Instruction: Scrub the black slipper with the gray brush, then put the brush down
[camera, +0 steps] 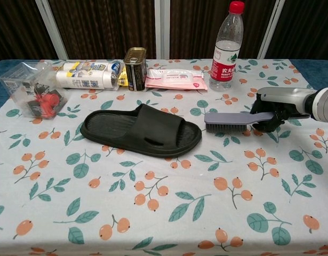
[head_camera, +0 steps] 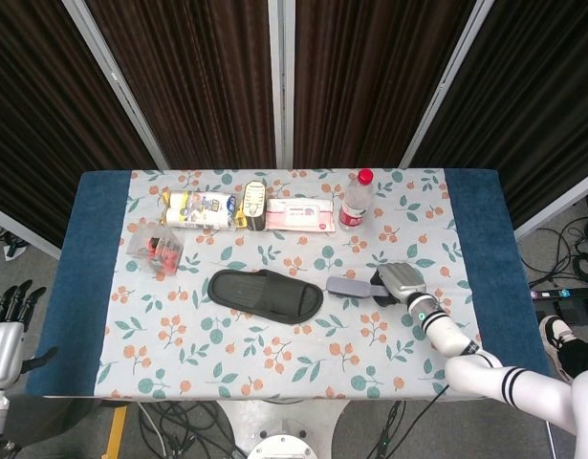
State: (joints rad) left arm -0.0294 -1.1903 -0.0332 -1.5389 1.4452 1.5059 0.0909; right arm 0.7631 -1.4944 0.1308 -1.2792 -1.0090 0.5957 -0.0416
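— Tablecloth point(camera: 153, 224) first: a floral print of orange berries and teal leaves, bare across the near part of the table in the chest view. What lies beyond it?

— Around the middle, the black slipper point(camera: 141, 129) lies flat on its sole, toe end pointing toward the robot's right. Just beside that toe, apart from it by a narrow gap, is the gray brush point(camera: 233, 120), bristles down, its head nearest the slipper and its handle running off to the right.

— And the hands?

— The right hand point(camera: 278, 104) has its fingers curled around the brush handle, gripping it (the head view shows the same hold point(head_camera: 394, 284)). Whether the bristles touch the cloth I cannot tell. The left hand point(head_camera: 5, 330) shows only in the head view, off the table's left edge, fingers straight, spread apart, holding nothing.

— Farther back?

— A row along the far side. From the left: a clear plastic bag point(camera: 30, 90) with red pieces inside, a white tube-shaped packet point(camera: 89, 77) lying on its side, an upright tin can point(camera: 135, 68), a flat pink pack of wipes point(camera: 176, 80), and a water bottle point(camera: 226, 48) with a red cap, standing upright. Behind the table hang dark curtains point(head_camera: 198, 76).
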